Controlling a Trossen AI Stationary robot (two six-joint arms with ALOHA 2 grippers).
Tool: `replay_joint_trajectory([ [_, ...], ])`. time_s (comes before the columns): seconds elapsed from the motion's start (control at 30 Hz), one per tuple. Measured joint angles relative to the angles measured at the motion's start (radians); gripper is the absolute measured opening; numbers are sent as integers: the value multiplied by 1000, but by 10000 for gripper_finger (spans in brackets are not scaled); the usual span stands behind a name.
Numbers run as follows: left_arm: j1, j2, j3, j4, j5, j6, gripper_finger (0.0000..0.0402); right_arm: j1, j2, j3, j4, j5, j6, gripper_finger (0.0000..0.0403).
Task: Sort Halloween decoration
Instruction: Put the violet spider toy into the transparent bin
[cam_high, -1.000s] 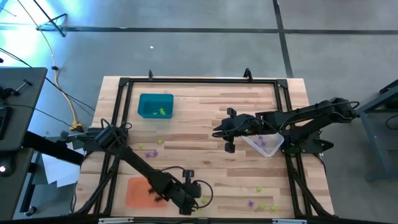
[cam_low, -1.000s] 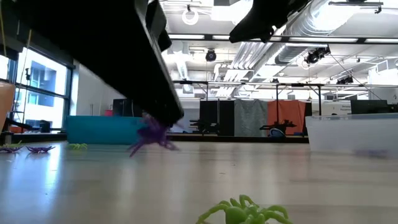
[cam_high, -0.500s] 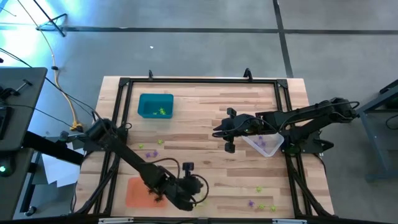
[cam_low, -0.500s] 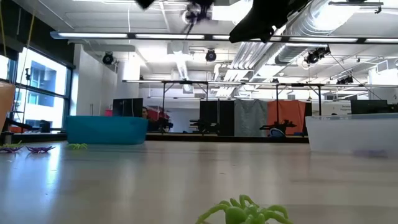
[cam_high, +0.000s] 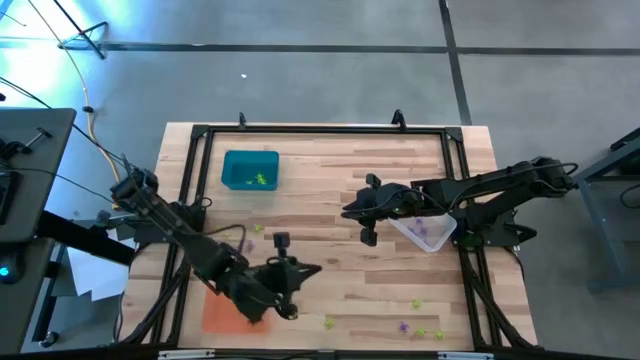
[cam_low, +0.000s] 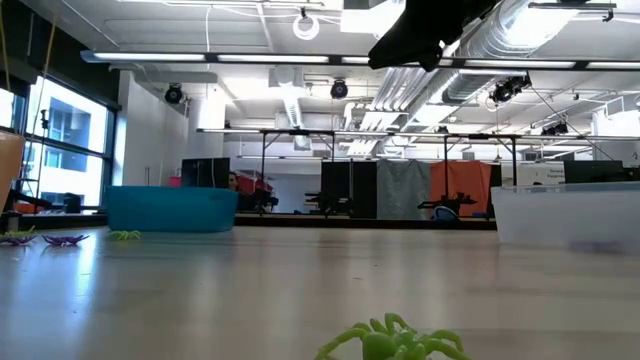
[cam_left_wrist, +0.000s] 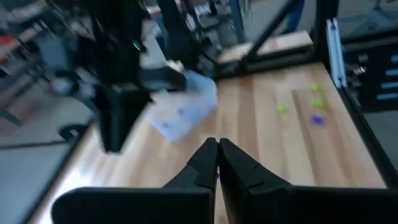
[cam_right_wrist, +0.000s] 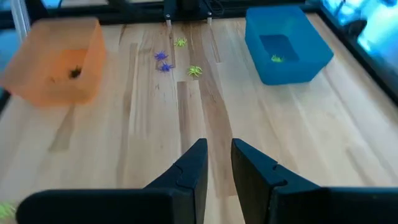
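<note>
left gripper, jaws pinching a tiny purple plastic spider, hangs above the surface, clear rectangular tray well right.

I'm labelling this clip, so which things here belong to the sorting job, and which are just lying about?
Job:
- loose spider pieces near the table's front edge
- teal tray, orange tray, clear tray
- left gripper, fingers pressed together
- right gripper, waiting mid-table

Lying about:
- yellow cable beside the table
- papers on the floor

Teal tray, orange tray, clear tray
</note>
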Motion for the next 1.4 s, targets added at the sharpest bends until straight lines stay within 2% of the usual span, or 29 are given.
replay_joint_trajectory([
  [0.13, 17, -32, 0, 22, -55, 104, 0, -3, -1, 0, 45, 9, 161, 71],
  [0.33, 64, -40, 0, 15, -168, 135, 0, -7, 0, 0, 96, 4, 263, 71],
  [0.57, 115, -39, 0, 12, -174, 137, 0, -6, 0, 0, 74, 83, 384, 71],
  [0.67, 129, -39, 0, 12, -174, 130, 0, -8, 0, 0, 38, 49, 438, 71],
  [0.9, 165, -39, 0, 20, -174, 99, 0, -18, 0, 0, 98, -100, 408, 71],
  [1.07, 174, -38, 0, 20, -173, 76, 0, -18, 0, 0, 113, -121, 368, 71],
  [1.2, 169, -38, 0, 20, -171, 76, 0, -26, 0, 0, 120, -148, 445, 71],
  [1.3, 164, -38, 0, 20, -170, 76, 0, -11, 0, 0, 125, -107, 372, 71],
  [1.4, 163, -38, 0, 20, -170, 76, 0, 61, 0, 0, 180, 54, 254, 71],
])
